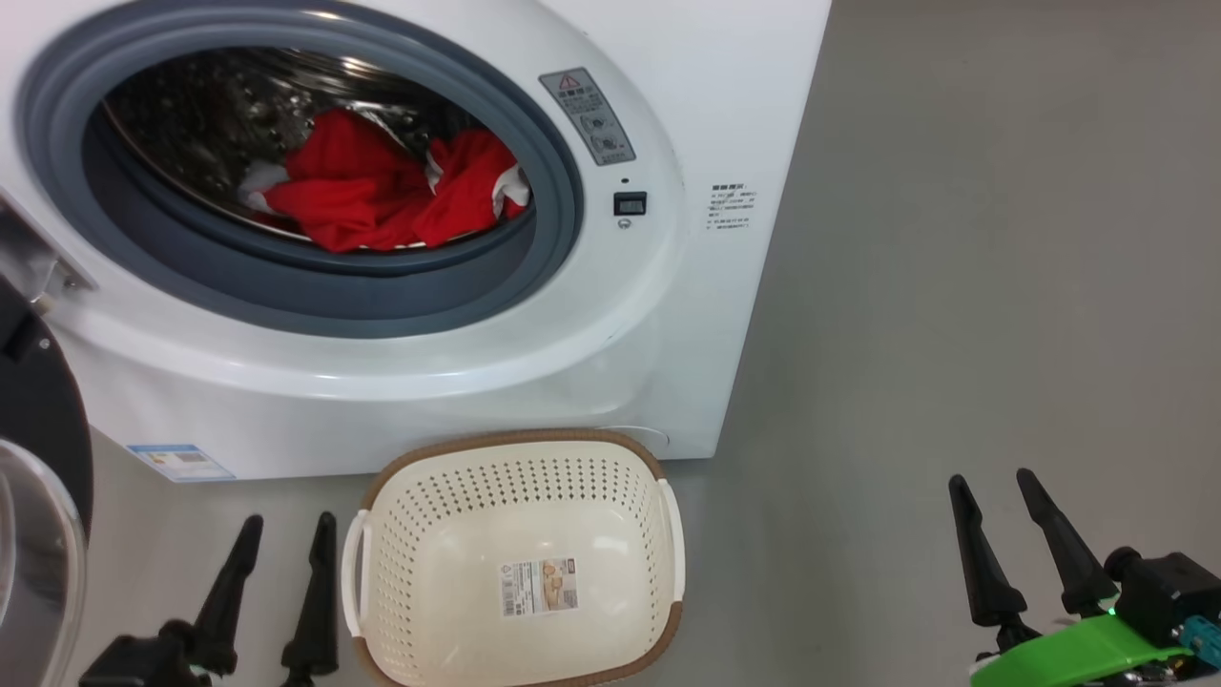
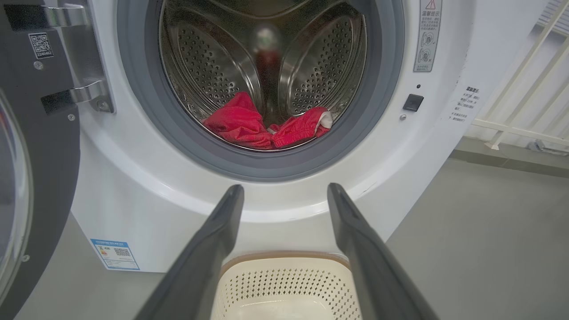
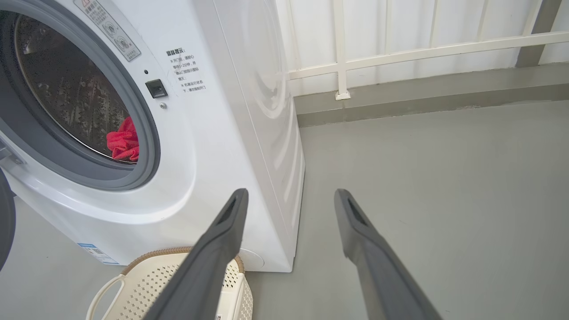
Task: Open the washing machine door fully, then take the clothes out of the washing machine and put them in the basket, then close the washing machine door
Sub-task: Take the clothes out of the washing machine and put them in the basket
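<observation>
Grey floor (image 1: 954, 286): 1 washing machine (image 1: 658, 324), 1 basket (image 1: 515, 440), left gripper (image 1: 290, 520), right gripper (image 1: 991, 477), 2 splayed.

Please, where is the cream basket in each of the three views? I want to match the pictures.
Head view: the basket is at bottom centre, before the washing machine.
Left wrist view: basket at the bottom edge, centre.
Right wrist view: basket at bottom left, cut by the edge.
Shared landmark: the red clothes in the drum, above the basket in every view.

A bare laundry corner — white washing machine (image 1: 496, 382) on grey floor (image 1: 973, 286), pale railing (image 3: 340, 44) behind.
</observation>
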### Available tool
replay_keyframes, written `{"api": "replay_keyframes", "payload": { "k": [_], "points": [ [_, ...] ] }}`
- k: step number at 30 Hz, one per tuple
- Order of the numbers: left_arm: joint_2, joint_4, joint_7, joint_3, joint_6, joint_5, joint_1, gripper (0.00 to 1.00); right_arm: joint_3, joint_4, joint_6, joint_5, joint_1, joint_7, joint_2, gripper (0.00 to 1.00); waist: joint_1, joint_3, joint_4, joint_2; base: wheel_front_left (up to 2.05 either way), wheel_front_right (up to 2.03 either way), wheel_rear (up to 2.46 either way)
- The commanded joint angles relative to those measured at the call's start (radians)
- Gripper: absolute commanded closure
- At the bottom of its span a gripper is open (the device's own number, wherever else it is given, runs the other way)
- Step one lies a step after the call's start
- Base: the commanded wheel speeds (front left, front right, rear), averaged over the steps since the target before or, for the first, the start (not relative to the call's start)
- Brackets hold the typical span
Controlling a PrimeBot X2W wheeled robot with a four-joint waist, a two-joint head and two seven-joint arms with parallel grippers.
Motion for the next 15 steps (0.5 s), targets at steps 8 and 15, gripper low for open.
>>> {"api": "replay_keyframes", "payload": {
  "k": [8,15],
  "points": [
    [0.021,0.073,-0.005,0.026,-0.006,0.053,-0.219,0.00,0.045,-0.030,0.006,0.002,-0.078,-0.009,0.008,0.00,0.0000,0.080,-0.042,0.0000,0.00,0.00,0.00],
    [0.006,0.204,-0.005,0.032,-0.005,0.137,-0.440,0.00,0.061,-0.038,0.006,0.001,-0.122,-0.009,0.022,0.00,0.0000,0.167,-0.081,0.0000,0.00,0.00,0.00]
  ]
}}
